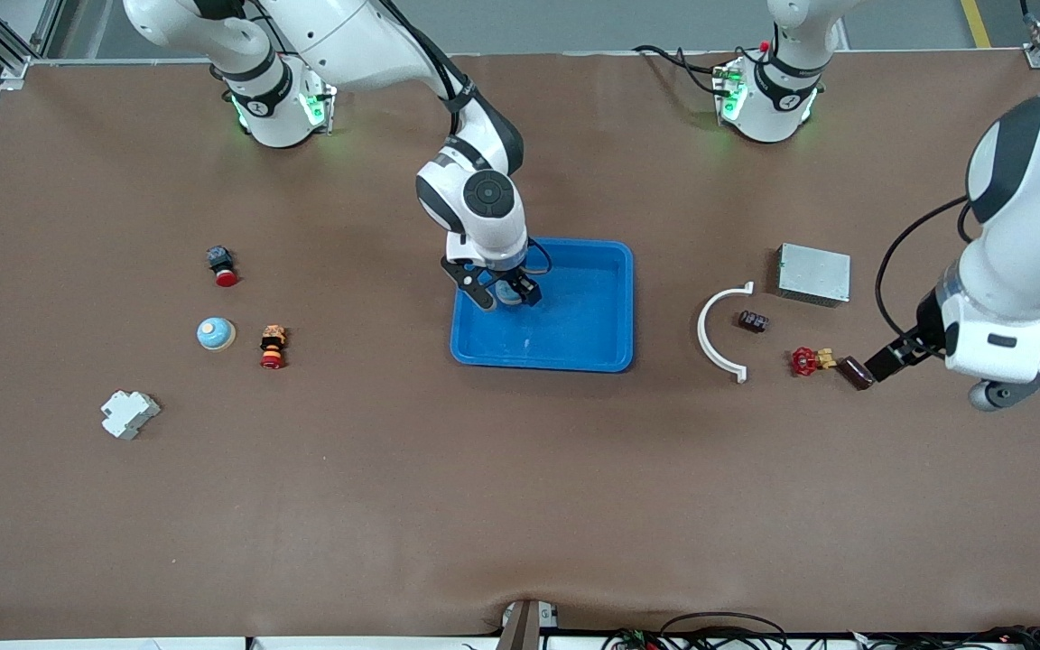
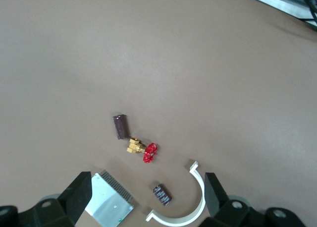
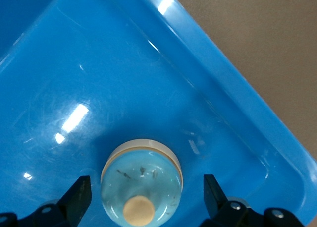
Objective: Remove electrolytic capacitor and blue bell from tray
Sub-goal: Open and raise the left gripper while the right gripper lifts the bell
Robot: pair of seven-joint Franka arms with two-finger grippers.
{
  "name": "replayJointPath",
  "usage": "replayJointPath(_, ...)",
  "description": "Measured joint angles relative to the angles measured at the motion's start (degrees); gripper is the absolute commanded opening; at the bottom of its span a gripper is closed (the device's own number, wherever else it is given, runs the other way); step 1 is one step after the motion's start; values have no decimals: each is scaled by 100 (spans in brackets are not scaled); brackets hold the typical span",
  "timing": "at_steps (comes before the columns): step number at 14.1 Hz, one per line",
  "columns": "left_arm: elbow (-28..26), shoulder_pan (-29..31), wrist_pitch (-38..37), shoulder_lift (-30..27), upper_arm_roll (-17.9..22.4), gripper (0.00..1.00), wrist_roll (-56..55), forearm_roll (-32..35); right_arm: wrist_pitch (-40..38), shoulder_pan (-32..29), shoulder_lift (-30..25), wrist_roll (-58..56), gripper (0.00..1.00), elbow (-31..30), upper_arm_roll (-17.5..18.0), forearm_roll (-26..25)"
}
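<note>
A pale blue bell (image 1: 509, 291) with a tan knob sits in the blue tray (image 1: 592, 348), at its corner toward the right arm's base. My right gripper (image 1: 502, 293) is open, its fingers either side of the bell (image 3: 142, 185) without touching it. A second pale blue bell (image 1: 215, 333) sits on the table toward the right arm's end. The dark brown capacitor (image 1: 856, 372) lies on the table beside a red-handled brass valve (image 1: 809, 361). My left gripper (image 1: 897, 359) is open and empty, high over the table near the capacitor (image 2: 120, 126).
A white curved bracket (image 1: 719, 336), a small dark ribbed part (image 1: 752, 320) and a grey metal box (image 1: 813, 273) lie near the valve. Two red-tipped buttons (image 1: 222, 266) (image 1: 273, 348) and a white block (image 1: 129, 413) lie toward the right arm's end.
</note>
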Motion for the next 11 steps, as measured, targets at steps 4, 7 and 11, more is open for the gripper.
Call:
replayJointPath(4,5,39,-188,-390,22,100,788,-359,5,0,0,0,100,13,-10,-100)
replayJointPath(7,72,162,-414,-555,25,100,1283,-437,6,0,0,0,100,13,-12,-126)
replayJointPath(11,226,173,-681,-687,28,100,1672,-637,16,0,0,0,79,22,-17,-226)
